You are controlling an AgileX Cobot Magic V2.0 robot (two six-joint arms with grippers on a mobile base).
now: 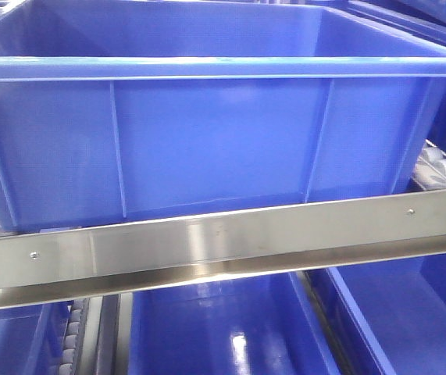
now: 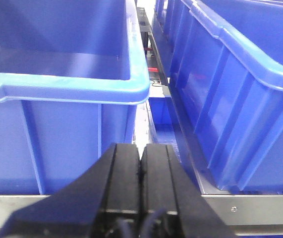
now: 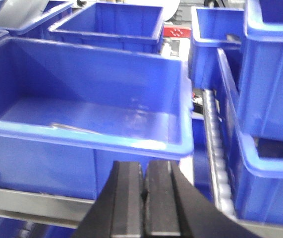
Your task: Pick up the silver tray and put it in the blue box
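The box (image 1: 207,141) before me is plain blue, its rim a paler, glossier blue. A silver steel rail (image 1: 223,242) with a bright streak runs across in front of it. My left gripper (image 2: 141,171) and right gripper (image 3: 144,183) are both matt black. Far off to the right, a small red patch (image 3: 176,31) shows between more blue crates (image 3: 267,74).

Left hand (image 2: 141,163) and right hand (image 3: 144,183) both closed, empty.

The blue box (image 1: 207,141) is smooth glossy plastic; the rail (image 1: 223,242) beneath is brushed shiny metal.
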